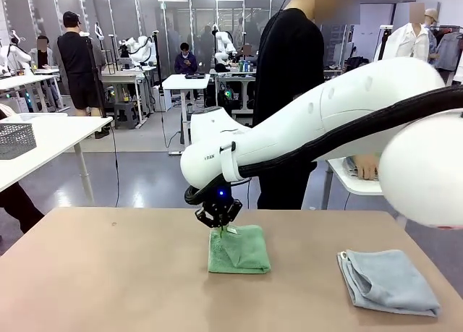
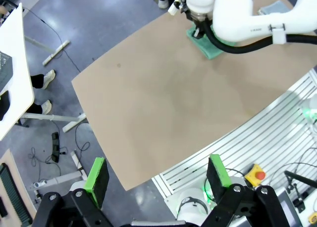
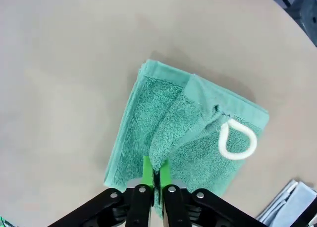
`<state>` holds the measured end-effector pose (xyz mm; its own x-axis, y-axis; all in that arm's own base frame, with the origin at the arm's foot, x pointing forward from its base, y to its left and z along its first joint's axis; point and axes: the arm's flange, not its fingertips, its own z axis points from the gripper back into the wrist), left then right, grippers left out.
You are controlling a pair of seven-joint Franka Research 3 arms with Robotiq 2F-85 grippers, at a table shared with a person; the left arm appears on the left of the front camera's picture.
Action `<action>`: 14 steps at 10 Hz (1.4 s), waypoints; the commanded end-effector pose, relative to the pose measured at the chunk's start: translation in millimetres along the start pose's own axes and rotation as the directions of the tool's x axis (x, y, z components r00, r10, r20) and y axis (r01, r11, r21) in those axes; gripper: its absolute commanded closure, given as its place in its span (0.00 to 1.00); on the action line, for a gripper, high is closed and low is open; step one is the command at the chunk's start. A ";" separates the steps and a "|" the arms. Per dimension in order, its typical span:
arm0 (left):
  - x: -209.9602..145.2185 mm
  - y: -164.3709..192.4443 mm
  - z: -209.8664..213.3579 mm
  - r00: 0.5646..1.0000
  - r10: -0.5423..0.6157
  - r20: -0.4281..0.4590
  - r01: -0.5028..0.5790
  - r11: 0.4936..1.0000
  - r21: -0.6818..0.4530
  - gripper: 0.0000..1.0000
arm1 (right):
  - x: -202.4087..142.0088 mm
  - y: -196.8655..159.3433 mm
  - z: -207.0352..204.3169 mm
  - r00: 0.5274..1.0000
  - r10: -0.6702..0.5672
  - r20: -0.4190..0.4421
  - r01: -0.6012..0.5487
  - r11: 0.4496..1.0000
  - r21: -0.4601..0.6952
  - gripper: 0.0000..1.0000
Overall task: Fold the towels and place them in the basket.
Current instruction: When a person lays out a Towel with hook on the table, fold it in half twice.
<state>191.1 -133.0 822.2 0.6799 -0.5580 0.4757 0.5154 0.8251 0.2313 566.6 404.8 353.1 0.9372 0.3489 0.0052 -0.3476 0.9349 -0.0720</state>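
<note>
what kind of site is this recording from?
Likely a robotics lab or data-collection floor: rows of white worktables with other white robot arms behind, people standing around, and an aluminium-slat robot base with a yellow emergency-stop button.

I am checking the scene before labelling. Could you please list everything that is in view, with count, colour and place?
green towel: one, mint green, folded, middle of the table, with a white hanging loop.
blue towel: one, pale blue-grey, folded, on the table's right side.
table: one, light brown, across the foreground.
basket: one, grey mesh, on a white table at far left.
people: several, the nearest in black, standing at the far side.
right gripper: fingers shut on a pinch of the green towel.
left gripper: fingers open, raised beside the table's edge.
</note>
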 end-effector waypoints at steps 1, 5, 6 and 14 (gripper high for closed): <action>1.0 0.0 2.7 1.000 -0.003 0.000 0.003 1.000 0.005 0.00 | 8.0 1.3 -3.6 0.999 -0.045 -0.026 0.045 0.999 0.007 0.62; 1.0 0.0 2.7 1.000 -0.003 0.000 0.003 1.000 0.005 0.00 | 5.1 3.7 -3.0 0.999 -0.041 -0.008 0.041 0.999 0.023 0.00; 1.0 0.0 2.7 1.000 -0.003 0.000 0.003 1.000 0.005 0.00 | 4.4 1.8 -2.9 0.999 -0.048 -0.002 0.048 0.998 0.034 0.16; 1.0 0.0 2.7 1.000 -0.003 0.000 0.003 1.000 0.005 0.00 | 7.4 0.9 -4.5 1.000 -0.026 -0.006 0.027 0.999 0.036 0.00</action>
<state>191.1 -133.0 822.2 0.6799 -0.5580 0.4757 0.5154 0.8251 0.2312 572.7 409.7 348.4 0.9473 0.3204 0.0011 -0.3203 0.9470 -0.0247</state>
